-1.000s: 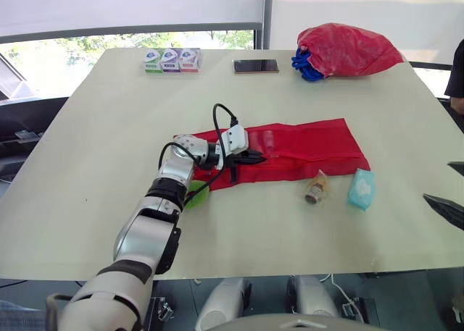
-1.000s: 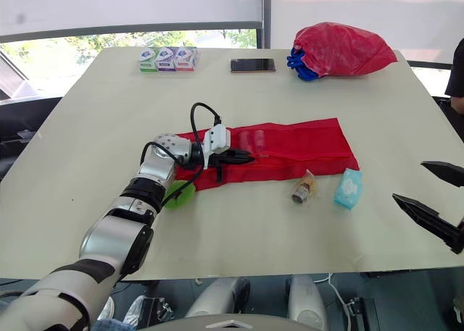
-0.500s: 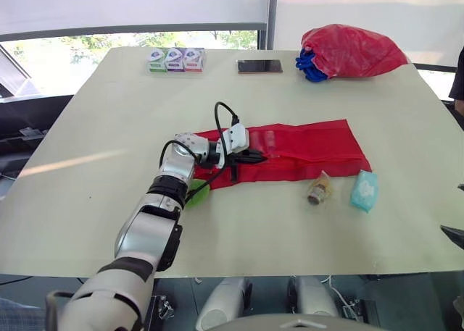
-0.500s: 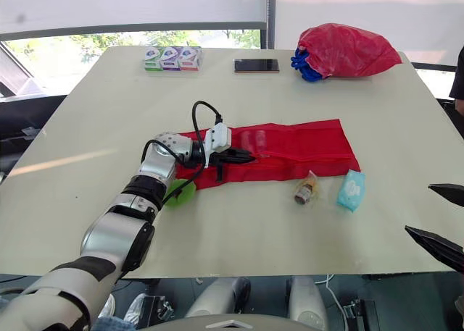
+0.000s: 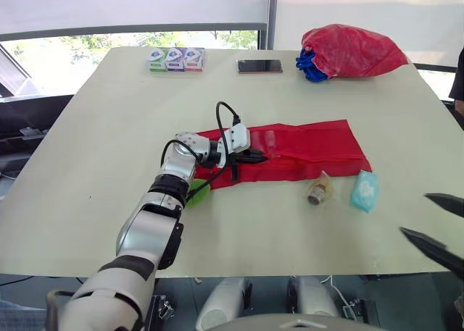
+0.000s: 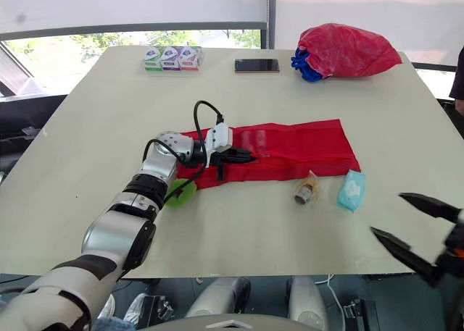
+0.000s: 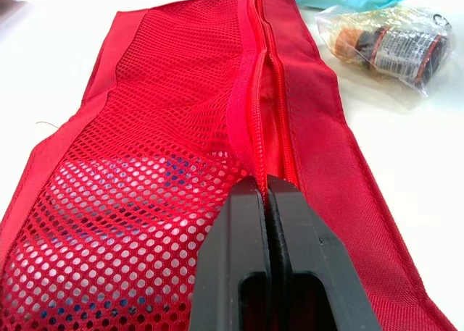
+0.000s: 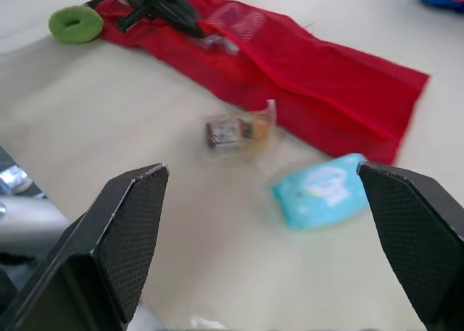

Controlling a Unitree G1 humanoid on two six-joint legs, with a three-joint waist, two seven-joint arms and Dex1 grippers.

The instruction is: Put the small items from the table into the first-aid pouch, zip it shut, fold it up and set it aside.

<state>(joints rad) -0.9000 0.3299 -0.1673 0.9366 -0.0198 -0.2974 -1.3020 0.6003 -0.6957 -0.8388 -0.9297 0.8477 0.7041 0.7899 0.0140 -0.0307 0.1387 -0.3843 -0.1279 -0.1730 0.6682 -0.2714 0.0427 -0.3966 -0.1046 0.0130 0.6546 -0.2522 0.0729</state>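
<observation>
Your left gripper (image 5: 250,157) was pressed together at the long red mesh pouch's (image 5: 312,146) zip, likely steadying it, while your right gripper (image 6: 386,213) hung spread wide by the table's (image 5: 109,128) near-right corner.

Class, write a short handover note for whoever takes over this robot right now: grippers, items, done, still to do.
Left gripper: shut on the zip edge of the red first-aid pouch, which lies flat and unzipped on the table.
Right gripper: open, empty, above the table's near right edge.
Outside the pouch: bagged bottle and blue wipes pack in front of it, green ring by the left forearm.
Done: pouch held open.
To do: load the three items, zip, fold, set aside.
</observation>
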